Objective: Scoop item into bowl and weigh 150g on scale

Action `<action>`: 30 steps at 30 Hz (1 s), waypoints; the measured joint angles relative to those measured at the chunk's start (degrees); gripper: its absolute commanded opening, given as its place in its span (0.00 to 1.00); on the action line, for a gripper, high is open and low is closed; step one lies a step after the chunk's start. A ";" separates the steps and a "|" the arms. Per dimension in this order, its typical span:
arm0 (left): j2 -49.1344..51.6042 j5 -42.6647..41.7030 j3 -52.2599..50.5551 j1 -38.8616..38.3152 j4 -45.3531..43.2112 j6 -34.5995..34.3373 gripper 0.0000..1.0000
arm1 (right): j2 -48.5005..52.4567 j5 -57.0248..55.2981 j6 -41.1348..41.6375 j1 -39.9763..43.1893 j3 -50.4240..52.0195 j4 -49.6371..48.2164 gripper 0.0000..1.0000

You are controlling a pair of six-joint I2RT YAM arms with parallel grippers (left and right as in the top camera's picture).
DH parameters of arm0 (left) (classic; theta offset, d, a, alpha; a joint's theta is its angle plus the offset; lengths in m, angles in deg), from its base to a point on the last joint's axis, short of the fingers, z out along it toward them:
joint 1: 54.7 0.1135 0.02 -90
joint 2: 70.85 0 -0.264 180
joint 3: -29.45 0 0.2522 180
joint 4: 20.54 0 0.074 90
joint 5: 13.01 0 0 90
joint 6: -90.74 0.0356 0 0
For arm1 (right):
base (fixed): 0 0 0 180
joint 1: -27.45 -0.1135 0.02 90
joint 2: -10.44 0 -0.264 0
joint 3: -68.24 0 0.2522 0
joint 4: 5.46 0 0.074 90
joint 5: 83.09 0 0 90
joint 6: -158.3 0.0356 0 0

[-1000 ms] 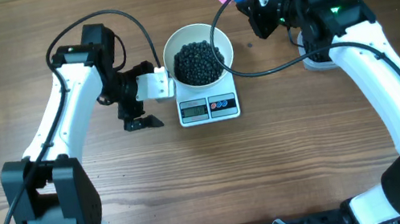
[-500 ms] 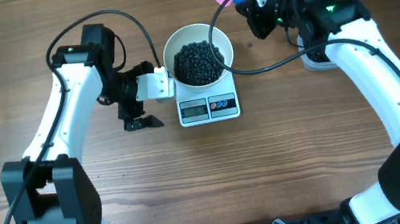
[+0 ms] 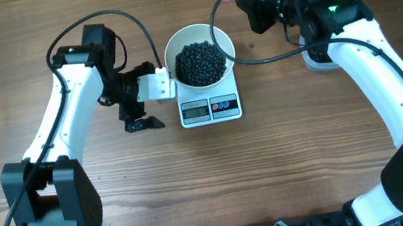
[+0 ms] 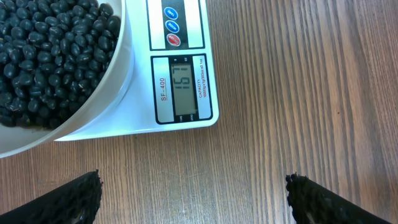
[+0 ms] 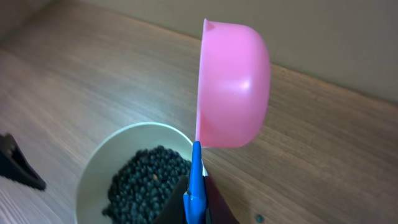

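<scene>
Over wooden tabletop (image 3: 315, 151), holds pink scoop (image 5: 233, 87) in clenched right pincer (image 5: 198, 210) clear of bowl (image 3: 225, 39) to let scale (image 3: 211, 109) weigh beans (image 3: 201, 62) alone, seemingly past target; hangs left pincer (image 4: 196, 196) released beside scale.

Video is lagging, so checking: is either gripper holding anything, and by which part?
The right gripper is shut on the pink scoop, gripping its blue handle. The left gripper is open and holds nothing.
</scene>
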 measured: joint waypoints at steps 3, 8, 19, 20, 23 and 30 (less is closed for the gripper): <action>0.00 0.00 0.00 0.00 0.00 0.00 1.00 | 0.00 0.26 2.54 0.00 0.00 -1.25 0.04; 0.00 0.00 0.00 0.00 0.00 0.00 1.00 | 0.00 0.68 5.55 -0.02 0.00 -3.91 0.04; 0.00 0.00 0.00 0.00 0.00 0.00 1.00 | 0.00 3.69 6.84 -0.02 0.00 -5.57 0.04; 0.00 0.00 0.00 0.00 0.00 0.00 1.00 | 0.00 4.46 6.23 -0.02 0.00 -5.53 0.04; 0.00 0.00 0.00 0.00 0.00 0.00 1.00 | 0.00 6.86 4.09 -0.02 0.00 -5.51 0.04; 0.00 0.02 0.00 0.00 0.00 0.00 1.00 | 0.00 14.80 -2.97 -0.33 0.00 -1.95 0.04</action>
